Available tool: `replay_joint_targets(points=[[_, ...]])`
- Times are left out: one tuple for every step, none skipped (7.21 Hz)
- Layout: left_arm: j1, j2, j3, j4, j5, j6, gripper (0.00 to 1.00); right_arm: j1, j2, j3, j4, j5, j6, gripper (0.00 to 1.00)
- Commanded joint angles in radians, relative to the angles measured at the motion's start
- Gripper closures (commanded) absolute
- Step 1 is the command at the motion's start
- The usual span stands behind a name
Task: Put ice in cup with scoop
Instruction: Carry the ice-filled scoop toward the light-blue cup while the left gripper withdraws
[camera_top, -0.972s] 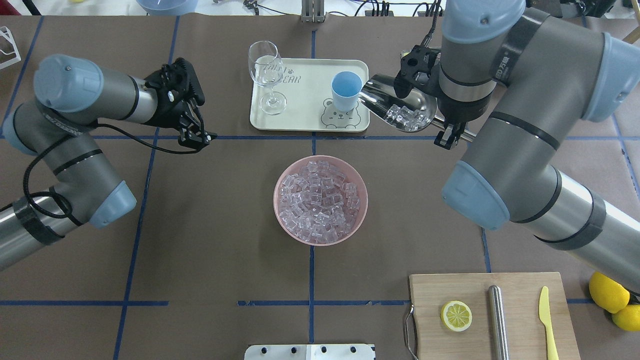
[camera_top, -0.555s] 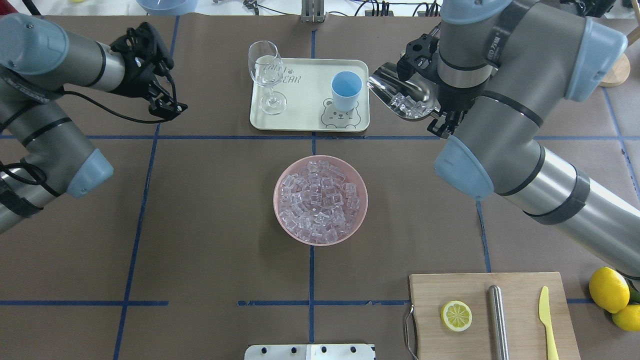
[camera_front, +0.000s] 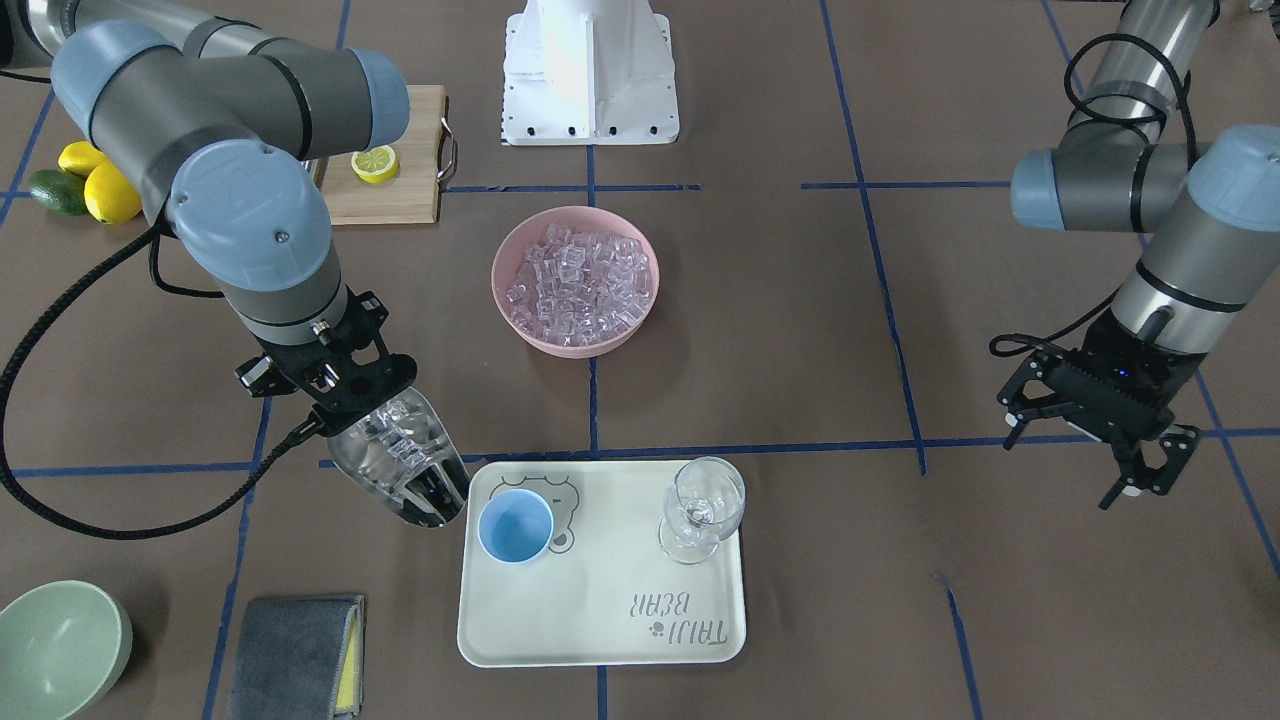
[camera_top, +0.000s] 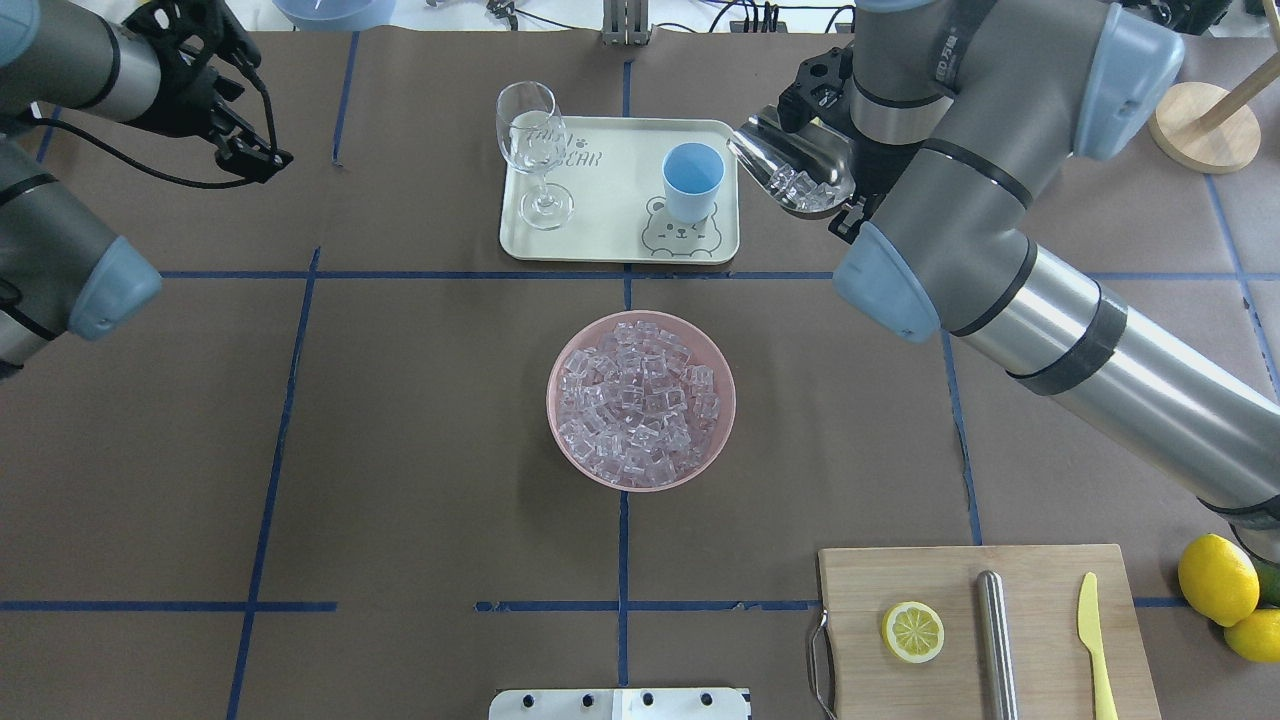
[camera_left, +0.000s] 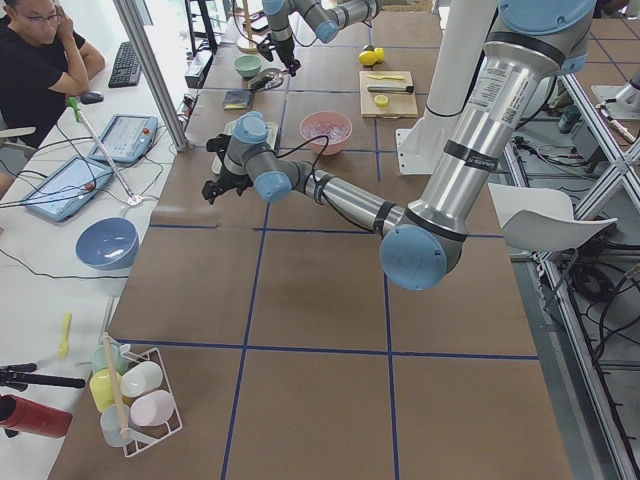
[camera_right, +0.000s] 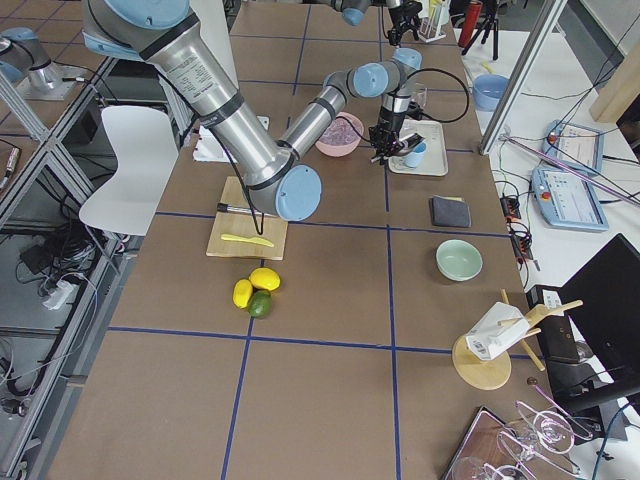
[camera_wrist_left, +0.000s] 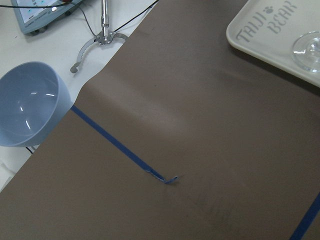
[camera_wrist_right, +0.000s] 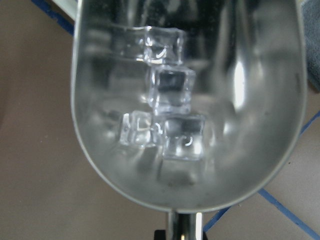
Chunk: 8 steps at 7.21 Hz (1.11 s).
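My right gripper (camera_front: 345, 400) is shut on the handle of the steel scoop (camera_top: 790, 160), which also shows in the front view (camera_front: 400, 465) and fills the right wrist view (camera_wrist_right: 250, 130). Several clear ice cubes (camera_wrist_right: 170, 90) lie in its trough (camera_top: 805, 188). The scoop's mouth is just off the tray's edge, close beside the light-blue cup (camera_top: 693, 180), which stands upright on the tray (camera_front: 515, 527) and looks empty. More ice fills the pink bowl (camera_top: 553, 400) at the table's middle. My left gripper (camera_top: 255, 152) is open and empty, far from the tray (camera_front: 1070, 462).
The cream tray (camera_top: 610, 215) also holds a clear wine glass (camera_top: 535, 150). A cutting board (camera_top: 860, 580) carries a lemon slice, a steel cylinder (camera_top: 995, 640) and a yellow knife. A pale-green bowl (camera_front: 55, 645) and grey cloth (camera_front: 295, 655) lie near the tray.
My right arm has carried the loaded scoop farther out, keeping its mouth beside the cup. My left arm has swung away to the left, level with the tray.
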Motion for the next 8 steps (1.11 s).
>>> replay_joint_targets(points=[[-0.057, 0.000, 0.019, 0.091, -0.026, -0.005, 0.00, -0.002, 0.051, -0.100, -0.001, -0.008, 0.015, 1.00], [-0.082, 0.002, 0.018, 0.128, -0.079, -0.010, 0.00, -0.003, 0.059, -0.103, -0.010, -0.010, 0.015, 1.00], [-0.083, 0.005, 0.017, 0.127, -0.089, -0.021, 0.00, -0.015, 0.097, -0.117, -0.078, -0.018, -0.002, 1.00], [-0.084, 0.005, 0.017, 0.128, -0.089, -0.021, 0.00, -0.027, 0.132, -0.117, -0.129, -0.024, -0.005, 1.00], [-0.087, 0.005, 0.017, 0.128, -0.090, -0.021, 0.00, -0.035, 0.160, -0.117, -0.186, -0.027, -0.022, 1.00], [-0.087, 0.005, 0.017, 0.127, -0.090, -0.021, 0.00, -0.038, 0.195, -0.134, -0.246, -0.059, -0.048, 1.00], [-0.088, 0.005, 0.017, 0.121, -0.092, -0.021, 0.00, -0.050, 0.251, -0.198, -0.295, -0.092, -0.059, 1.00], [-0.088, 0.005, 0.019, 0.116, -0.092, -0.019, 0.00, -0.055, 0.313, -0.282, -0.313, -0.108, -0.060, 1.00]])
